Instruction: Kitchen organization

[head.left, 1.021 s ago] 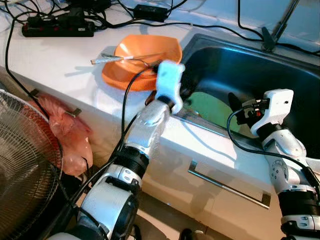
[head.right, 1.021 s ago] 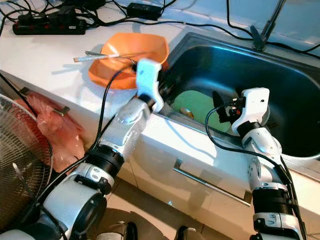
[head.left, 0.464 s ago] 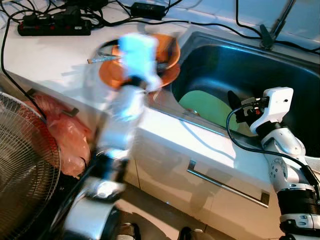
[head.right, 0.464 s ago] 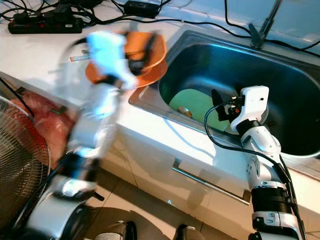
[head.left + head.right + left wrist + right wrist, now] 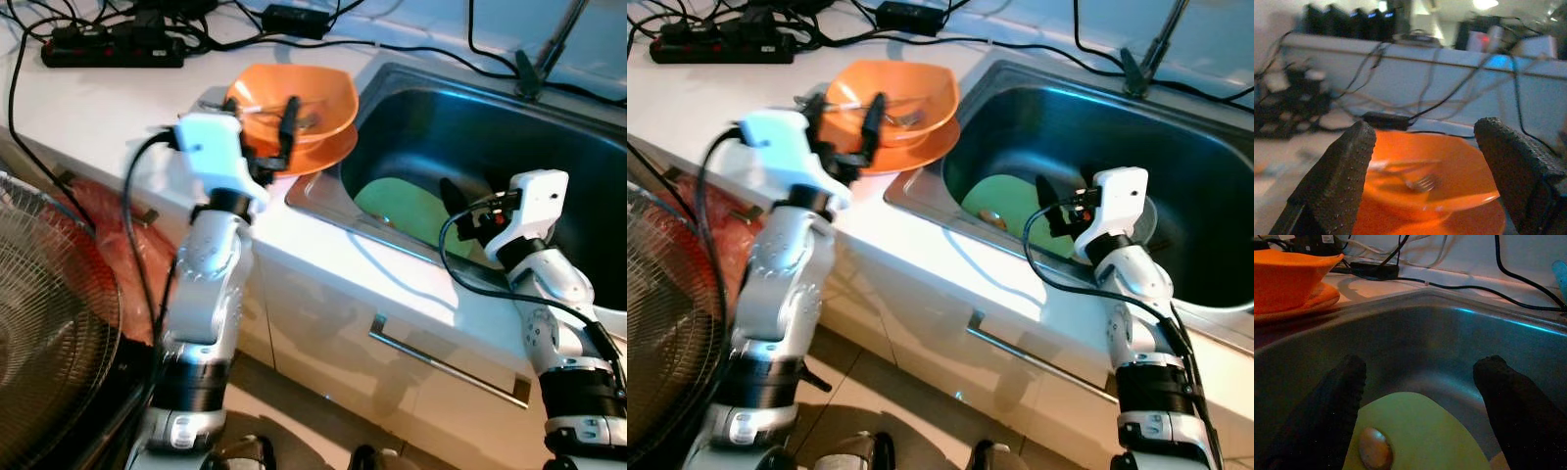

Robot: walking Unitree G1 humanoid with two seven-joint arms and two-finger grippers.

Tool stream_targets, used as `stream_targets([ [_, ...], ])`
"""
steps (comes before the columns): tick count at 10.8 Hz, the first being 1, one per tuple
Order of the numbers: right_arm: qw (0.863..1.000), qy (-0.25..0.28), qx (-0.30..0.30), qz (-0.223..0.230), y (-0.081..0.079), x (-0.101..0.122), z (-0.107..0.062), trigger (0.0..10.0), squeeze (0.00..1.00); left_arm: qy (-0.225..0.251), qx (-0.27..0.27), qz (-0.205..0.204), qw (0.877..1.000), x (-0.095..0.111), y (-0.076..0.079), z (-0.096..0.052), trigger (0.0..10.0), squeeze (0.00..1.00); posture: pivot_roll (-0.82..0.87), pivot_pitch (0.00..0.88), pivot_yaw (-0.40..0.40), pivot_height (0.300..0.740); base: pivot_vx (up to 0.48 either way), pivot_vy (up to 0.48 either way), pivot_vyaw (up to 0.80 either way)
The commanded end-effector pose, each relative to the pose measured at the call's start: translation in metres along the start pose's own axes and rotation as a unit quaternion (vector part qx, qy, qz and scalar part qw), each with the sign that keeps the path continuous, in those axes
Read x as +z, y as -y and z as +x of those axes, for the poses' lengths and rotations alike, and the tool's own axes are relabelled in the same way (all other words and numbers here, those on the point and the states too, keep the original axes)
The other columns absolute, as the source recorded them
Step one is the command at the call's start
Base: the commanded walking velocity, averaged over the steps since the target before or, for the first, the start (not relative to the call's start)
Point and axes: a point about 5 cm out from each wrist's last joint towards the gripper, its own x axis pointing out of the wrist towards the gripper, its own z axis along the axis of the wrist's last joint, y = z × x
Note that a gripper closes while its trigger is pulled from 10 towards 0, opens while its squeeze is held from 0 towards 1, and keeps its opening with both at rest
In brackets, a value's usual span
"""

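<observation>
Left gripper (image 5: 277,134) is raised over the counter (image 5: 108,108), fingers spread wide, nothing held. It sits at the near rim of the orange bowl (image 5: 294,103), one finger tip over the bowl's edge. Bowl rests on an orange plate (image 5: 328,152) just beside the sink (image 5: 549,127), with a fork (image 5: 906,116) lying inside. Right gripper (image 5: 460,211) hangs inside the sink above the green board (image 5: 411,211), open and empty. Power strip (image 5: 113,51) lies on the counter beyond the bowl, well away from the sink.

Left wrist view: both fingers (image 5: 1337,176) wide apart, bowl (image 5: 1425,171) centred between them and just ahead, fork (image 5: 1418,182) visible inside.

Right wrist view: fingers (image 5: 1337,396) parted, board (image 5: 1415,435) below between them, a small rounded object (image 5: 1374,453) lying on it; bowl (image 5: 1288,276) on the counter past the sink rim.

Versus 1.0 s ago: left arm was reaching over the sink's front edge near the board; it has swung off the sink and now faces the bowl. Right arm unchanged.
</observation>
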Motion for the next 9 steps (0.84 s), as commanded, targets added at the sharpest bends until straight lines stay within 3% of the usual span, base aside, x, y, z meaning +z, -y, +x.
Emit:
stream_targets([
  [1, 1.000, -0.002, 0.007, 0.005, -0.002, -0.002, 0.000, 10.0, 0.00, -0.007, 0.038, -0.026, 0.999, -0.002, -0.012, -0.007, 10.0, 0.00, 0.08, 0.124, -0.035, 0.740, 0.000, 0.000, 0.00],
  [3, 1.000, -0.003, 0.012, 0.006, -0.002, -0.002, 0.000, 10.0, 0.00, -0.032, 0.100, -0.079, 0.991, -0.015, -0.032, -0.020, 10.0, 0.00, 0.08, 0.122, -0.040, 0.740, 0.000, 0.000, 0.00],
  [5, 1.000, -0.004, 0.016, 0.006, -0.003, -0.001, 0.002, 10.0, 0.00, -0.037, 0.129, -0.105, 0.985, -0.020, -0.041, -0.027, 10.0, 0.00, 0.09, 0.144, -0.056, 0.740, 0.000, 0.000, 0.00],
  [7, 1.000, -0.003, 0.018, 0.010, -0.005, -0.002, 0.003, 10.0, 0.00, -0.038, 0.150, -0.114, 0.981, -0.022, -0.053, -0.026, 10.0, 0.00, 0.09, 0.151, -0.061, 0.740, 0.000, 0.000, 0.00],
  [9, 1.000, -0.002, 0.023, 0.013, -0.006, -0.001, 0.004, 10.0, 0.00, -0.033, 0.153, -0.116, 0.981, -0.023, -0.062, -0.013, 10.0, 0.00, 0.09, 0.157, -0.066, 0.740, 0.000, 0.000, 0.00],
])
